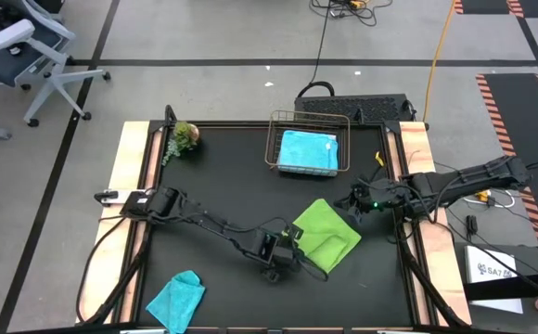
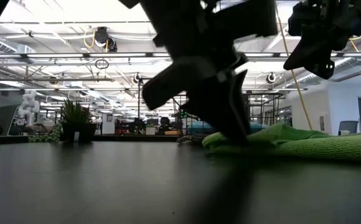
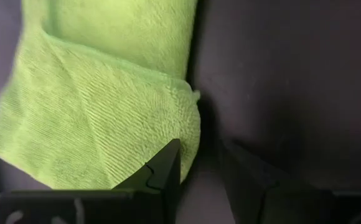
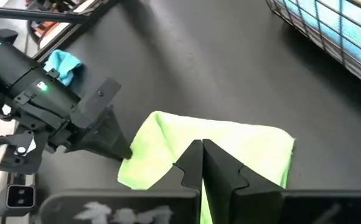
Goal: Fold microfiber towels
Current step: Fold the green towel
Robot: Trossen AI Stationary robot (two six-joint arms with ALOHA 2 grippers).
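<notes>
We see the left gripper half-parted at the edge of the lime green towel mid-table, one finger touching it; the right gripper hovers closed, empty.

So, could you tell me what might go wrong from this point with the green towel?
The left gripper sits at the corner of the folded lime green towel with its fingers parted, one finger touching the edge; closing may miss a layer or drag the fold open. The right gripper, shut above the towel, is close to the left arm, so they could bump.
</notes>
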